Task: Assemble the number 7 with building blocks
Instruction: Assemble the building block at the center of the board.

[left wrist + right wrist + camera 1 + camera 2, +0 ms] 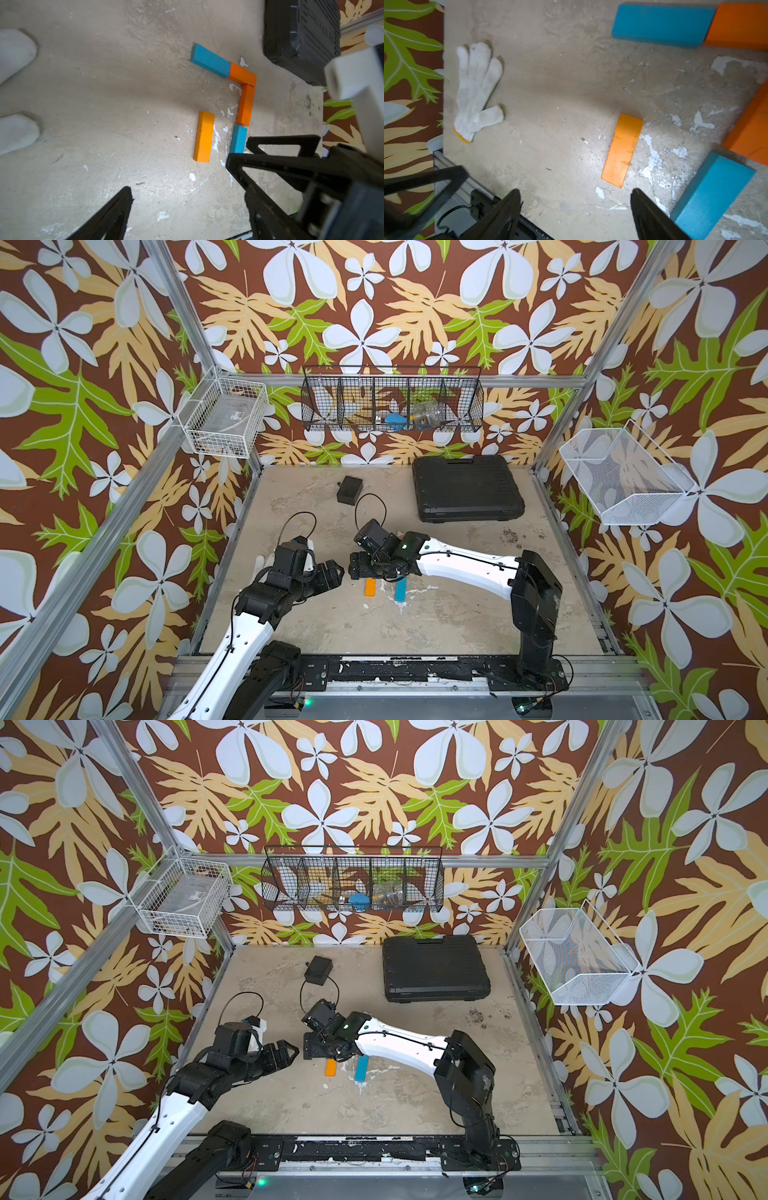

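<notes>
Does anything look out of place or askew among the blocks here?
Yes. The lighter orange block lies alone beside the 7's stem, parallel to the blue block but not touching it. A white glove also lies off to the side.

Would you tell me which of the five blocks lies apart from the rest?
The lighter yellow-orange block: it lies alone; the blue blocks and darker orange blocks form one bent line.

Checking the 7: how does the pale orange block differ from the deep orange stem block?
Colour: the pale block is yellowish; the stem block is deeper orange. Placement: the pale block lies alone, touching no other block; the stem block meets the top bar's orange block at the corner. Both lie flat, similar in shape, roughly parallel.
</notes>
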{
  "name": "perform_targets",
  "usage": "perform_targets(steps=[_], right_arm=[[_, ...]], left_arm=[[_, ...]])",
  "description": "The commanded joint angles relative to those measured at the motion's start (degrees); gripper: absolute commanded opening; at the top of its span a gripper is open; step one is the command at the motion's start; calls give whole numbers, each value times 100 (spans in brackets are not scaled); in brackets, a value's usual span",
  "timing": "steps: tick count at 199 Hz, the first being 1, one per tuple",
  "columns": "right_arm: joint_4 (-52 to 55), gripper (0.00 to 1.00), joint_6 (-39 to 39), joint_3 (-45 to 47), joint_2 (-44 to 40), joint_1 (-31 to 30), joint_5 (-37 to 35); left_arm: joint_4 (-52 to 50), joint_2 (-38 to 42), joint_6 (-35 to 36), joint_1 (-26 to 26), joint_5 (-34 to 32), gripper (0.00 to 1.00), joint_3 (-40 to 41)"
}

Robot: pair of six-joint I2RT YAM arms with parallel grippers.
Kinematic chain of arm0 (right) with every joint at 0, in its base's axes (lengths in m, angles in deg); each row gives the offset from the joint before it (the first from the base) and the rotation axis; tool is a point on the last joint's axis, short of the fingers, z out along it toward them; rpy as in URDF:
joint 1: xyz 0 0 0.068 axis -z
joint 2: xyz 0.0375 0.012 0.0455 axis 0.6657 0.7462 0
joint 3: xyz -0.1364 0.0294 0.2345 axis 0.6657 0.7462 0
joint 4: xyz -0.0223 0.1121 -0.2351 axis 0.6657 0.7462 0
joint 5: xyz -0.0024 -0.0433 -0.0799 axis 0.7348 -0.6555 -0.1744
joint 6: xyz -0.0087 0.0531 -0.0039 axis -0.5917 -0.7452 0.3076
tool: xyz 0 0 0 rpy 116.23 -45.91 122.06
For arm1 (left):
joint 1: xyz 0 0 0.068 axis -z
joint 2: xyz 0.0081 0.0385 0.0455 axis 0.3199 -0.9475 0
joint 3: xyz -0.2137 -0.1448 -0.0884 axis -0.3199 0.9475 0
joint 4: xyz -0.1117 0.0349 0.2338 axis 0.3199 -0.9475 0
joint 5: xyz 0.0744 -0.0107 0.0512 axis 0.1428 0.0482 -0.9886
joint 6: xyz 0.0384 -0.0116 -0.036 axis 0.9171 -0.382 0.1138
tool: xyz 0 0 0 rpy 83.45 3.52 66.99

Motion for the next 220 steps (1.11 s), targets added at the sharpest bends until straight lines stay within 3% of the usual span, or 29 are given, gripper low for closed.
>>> perform_targets(steps=[1, 43, 118, 160, 173, 180, 220], right_arm=[[125, 85, -54, 116, 203, -53, 152], [26, 85, -48, 363, 374, -120, -203], [144, 81, 151, -90, 1031, -136, -821], [319, 52, 155, -236, 1282, -154, -877], [325, 31, 113, -204, 1284, -201, -770], [372, 24, 90, -208, 1267, -237, -760], [650, 26, -204, 56, 851, -599, -601]], left_arm=[[-180, 19, -93, -55, -353, 87, 91], [-141, 109, -167, -142, -128, 87, 311], [-345, 567, -395, -153, 248, 85, 327], [-435, 655, -384, -153, 437, 85, 469], [-462, 686, -378, -151, 435, 85, 460], [-469, 695, -378, -153, 435, 85, 451], [-466, 708, -404, -152, 479, 85, 469]])
